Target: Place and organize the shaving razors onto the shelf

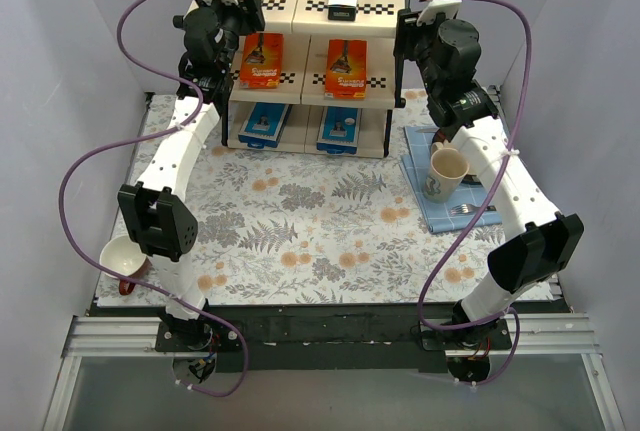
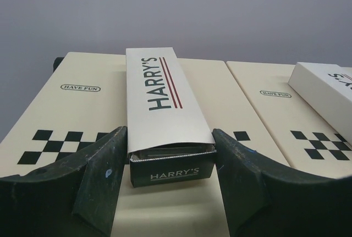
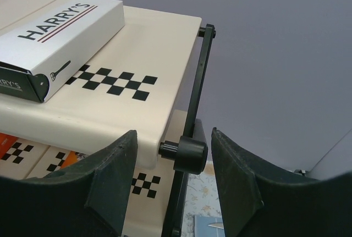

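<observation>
Plainly the left arm is the one in play. The left gripper point(image 2: 169, 131) is up at the top board of the shelf point(image 2: 71, 110), and a long white Harry's box point(image 2: 159, 94) lies flat on that board straight ahead of it. The box's long axis runs front to back, directly away from the gripper and in line with its fingers point(image 2: 104, 160). They stand apart with the box's near end between them. Each fingertip sits right against a side of the box; whether they pinch it or only flank it I cannot tell. To my eye the next move turns on that line-up: a straight pull back would clear the box without turning it.

Over on the other side, the right gripper point(image 3: 173, 133) hangs at the shelf's right front corner, jaws apart and empty, with a black knob point(image 3: 190, 154) of the frame just beyond the gap. The second Harry's box point(image 3: 60, 33) lies on the top board to its left, near but untouched. Orange packs point(image 1: 260, 59) sit on the middle tier, blue packs point(image 1: 265, 123) on the bottom.
</observation>
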Robot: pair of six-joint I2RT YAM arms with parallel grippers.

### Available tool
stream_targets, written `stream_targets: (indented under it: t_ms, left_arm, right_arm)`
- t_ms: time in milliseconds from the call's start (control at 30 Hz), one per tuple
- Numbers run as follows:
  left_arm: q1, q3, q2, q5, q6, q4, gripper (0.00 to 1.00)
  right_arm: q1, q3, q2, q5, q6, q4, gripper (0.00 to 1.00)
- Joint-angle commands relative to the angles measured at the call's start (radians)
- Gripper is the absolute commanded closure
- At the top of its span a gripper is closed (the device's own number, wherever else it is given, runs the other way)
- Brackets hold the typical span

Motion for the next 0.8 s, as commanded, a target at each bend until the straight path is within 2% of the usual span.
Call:
stream_targets:
  t_ms: [0,333,567,767]
  left_arm:
    - [0.002,-0.005,-0.036,-0.038,0.027,0.01,0.4]
    - [0.003,-0.046,-0.07,-0.009,0.079,0.021,0.41]
    - [0.004,-0.046,-0.074,-0.024,0.09,0.023,0.35]
    - [0.005,-0.048,-0.103,-0.044,0.073,0.043,0.06]
  right_arm:
    - [-0.008,0.002,-0.029,0.006,0.002,0.034,0.36]
    - [-0.008,0.007,-0.024,0.0,0.012,0.03,0.36]
    - [-0.008,0.005,-0.029,-0.002,0.013,0.028,0.36]
    - [-0.011,-0.003,-0.038,0.001,0.007,0.031,0.36]
